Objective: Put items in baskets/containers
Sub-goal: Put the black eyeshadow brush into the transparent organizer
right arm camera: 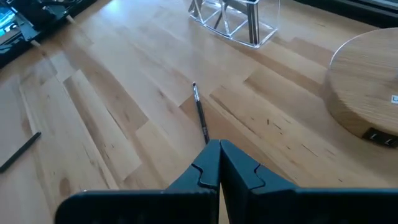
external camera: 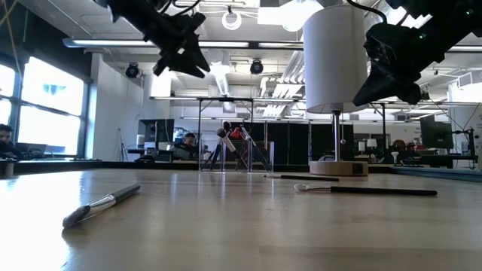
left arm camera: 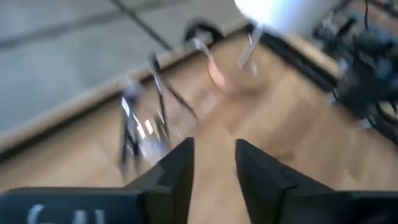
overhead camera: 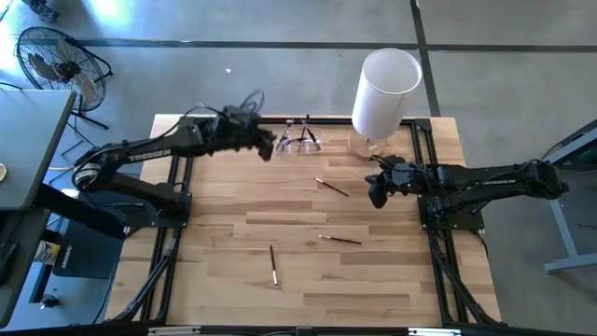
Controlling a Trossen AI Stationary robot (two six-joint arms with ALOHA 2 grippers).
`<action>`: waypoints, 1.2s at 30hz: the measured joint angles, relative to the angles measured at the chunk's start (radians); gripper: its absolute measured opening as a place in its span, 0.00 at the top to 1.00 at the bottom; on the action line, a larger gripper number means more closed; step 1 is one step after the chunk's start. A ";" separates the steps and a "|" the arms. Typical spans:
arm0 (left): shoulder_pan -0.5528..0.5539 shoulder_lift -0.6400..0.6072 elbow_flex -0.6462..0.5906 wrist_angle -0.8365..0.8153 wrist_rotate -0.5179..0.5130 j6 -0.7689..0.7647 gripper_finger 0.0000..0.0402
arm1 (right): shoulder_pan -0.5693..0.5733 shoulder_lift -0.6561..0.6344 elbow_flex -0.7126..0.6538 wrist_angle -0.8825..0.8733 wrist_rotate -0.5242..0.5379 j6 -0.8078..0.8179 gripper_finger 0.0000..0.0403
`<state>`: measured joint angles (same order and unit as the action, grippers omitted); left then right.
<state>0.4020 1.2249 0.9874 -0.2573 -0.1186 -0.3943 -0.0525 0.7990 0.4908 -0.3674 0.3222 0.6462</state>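
The clear container (overhead camera: 299, 139) stands at the table's far edge with several thin brushes leaning in it; the left wrist view shows it blurred (left arm camera: 142, 132). My left gripper (overhead camera: 269, 147) hovers just left of it, raised above the table, open with nothing between its fingers (left arm camera: 214, 146). Three brushes lie flat on the wood: one mid-table (overhead camera: 331, 187), one nearer (overhead camera: 340, 240), one toward the near edge (overhead camera: 273, 266). My right gripper (overhead camera: 376, 196) hangs shut at the right, above the table, and points toward the mid-table brush (right arm camera: 200, 115).
A tall white cylinder (overhead camera: 387, 89) on a round wooden base (right arm camera: 367, 93) stands at the far right, next to the container. Black frame rails (overhead camera: 424, 177) run along the table's left and right sides. Bare wood lies between the loose brushes.
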 joint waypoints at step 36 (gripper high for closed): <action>-0.579 -0.452 -0.498 0.113 -0.128 0.088 1.00 | 0.043 0.547 0.341 0.305 -0.149 -0.231 1.00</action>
<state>-0.1774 0.7733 0.4895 -0.1447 -0.2466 -0.3062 -0.0095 1.3458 0.8322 -0.0624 0.1728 0.4152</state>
